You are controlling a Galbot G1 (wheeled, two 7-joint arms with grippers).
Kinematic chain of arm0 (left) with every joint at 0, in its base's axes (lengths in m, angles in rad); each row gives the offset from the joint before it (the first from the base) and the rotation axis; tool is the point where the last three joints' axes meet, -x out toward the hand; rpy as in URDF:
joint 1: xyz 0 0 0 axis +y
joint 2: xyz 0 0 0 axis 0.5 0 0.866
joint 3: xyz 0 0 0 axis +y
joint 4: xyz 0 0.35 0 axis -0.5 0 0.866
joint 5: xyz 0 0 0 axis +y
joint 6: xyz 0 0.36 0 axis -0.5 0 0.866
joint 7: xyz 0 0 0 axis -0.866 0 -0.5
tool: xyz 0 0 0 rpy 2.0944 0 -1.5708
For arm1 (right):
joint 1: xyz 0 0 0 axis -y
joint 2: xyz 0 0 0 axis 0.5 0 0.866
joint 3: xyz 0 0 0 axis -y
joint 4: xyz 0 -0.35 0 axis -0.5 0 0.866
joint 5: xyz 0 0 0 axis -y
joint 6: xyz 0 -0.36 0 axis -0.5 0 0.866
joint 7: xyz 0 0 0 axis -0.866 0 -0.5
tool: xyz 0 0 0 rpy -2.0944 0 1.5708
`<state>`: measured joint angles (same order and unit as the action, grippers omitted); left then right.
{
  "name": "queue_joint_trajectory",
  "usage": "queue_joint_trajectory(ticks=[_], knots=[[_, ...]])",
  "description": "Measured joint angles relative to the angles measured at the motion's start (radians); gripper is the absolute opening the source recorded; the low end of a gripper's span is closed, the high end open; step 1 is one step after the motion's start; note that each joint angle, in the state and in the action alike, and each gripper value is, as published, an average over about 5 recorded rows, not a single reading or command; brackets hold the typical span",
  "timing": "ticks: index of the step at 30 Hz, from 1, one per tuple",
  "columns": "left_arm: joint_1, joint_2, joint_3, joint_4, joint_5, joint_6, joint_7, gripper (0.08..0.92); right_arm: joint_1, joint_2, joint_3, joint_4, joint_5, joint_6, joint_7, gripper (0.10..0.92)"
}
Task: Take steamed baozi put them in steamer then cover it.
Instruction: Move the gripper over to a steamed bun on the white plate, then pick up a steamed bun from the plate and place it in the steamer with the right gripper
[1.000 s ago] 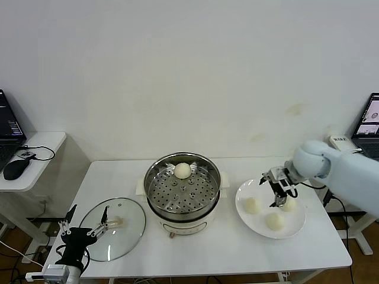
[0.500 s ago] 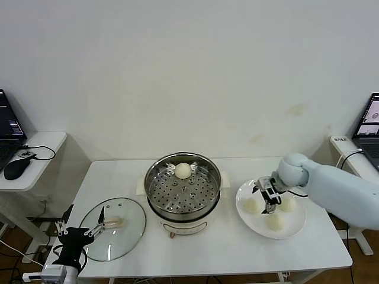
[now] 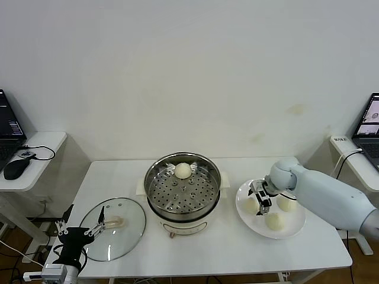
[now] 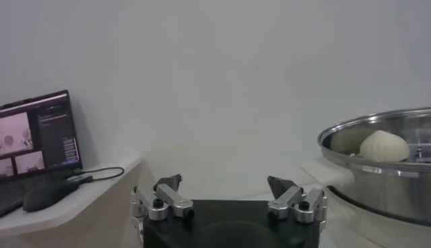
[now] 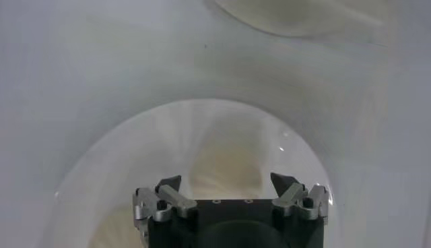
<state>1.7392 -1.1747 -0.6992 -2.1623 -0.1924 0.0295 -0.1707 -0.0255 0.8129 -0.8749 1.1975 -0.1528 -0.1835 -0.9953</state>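
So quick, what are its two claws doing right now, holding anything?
Left gripper: open, empty, parked high beside the glass lid.
Right gripper: open, empty, hanging right above a bun on the plate.

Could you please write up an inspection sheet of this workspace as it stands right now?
Surface: white table, bare at the front.
Job's things: steamer at centre, one baozi on its tray; three baozi on the white plate; cover flat on the table, left of the steamer.
Clutter: nothing seen on the table.
End effectors: right end effector open, low over the plate's leftmost bun; left end effector open, parked at the front-left by the cover.
Cables: one on the side shelf, running to a mouse.
Surroundings: laptop far left, another screen far right; plain wall behind.
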Motion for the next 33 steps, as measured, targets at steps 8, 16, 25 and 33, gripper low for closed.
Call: queue_joint_trajectory(ticks=[8, 16, 25, 33], knots=[[0.001, -0.003, -0.002, 0.0, 0.0, -0.001, -0.001, 0.823, -0.002, 0.006, 0.008, -0.008, -0.001, -0.004, -0.01, 0.659], [0.003, -0.003, -0.009, -0.005, -0.001, -0.001, -0.002, 0.823, 0.054, -0.033, -0.006, 0.039, 0.033, -0.025, -0.037, 0.628], [0.006, 0.002, -0.014, -0.015, -0.004, -0.001, -0.002, 0.823, 0.271, -0.104, -0.105, 0.144, 0.152, -0.07, -0.058, 0.628], [0.006, 0.007, -0.013, -0.024, -0.007, -0.001, -0.003, 0.823, 0.518, -0.081, -0.235, 0.235, 0.325, -0.132, -0.032, 0.636]])
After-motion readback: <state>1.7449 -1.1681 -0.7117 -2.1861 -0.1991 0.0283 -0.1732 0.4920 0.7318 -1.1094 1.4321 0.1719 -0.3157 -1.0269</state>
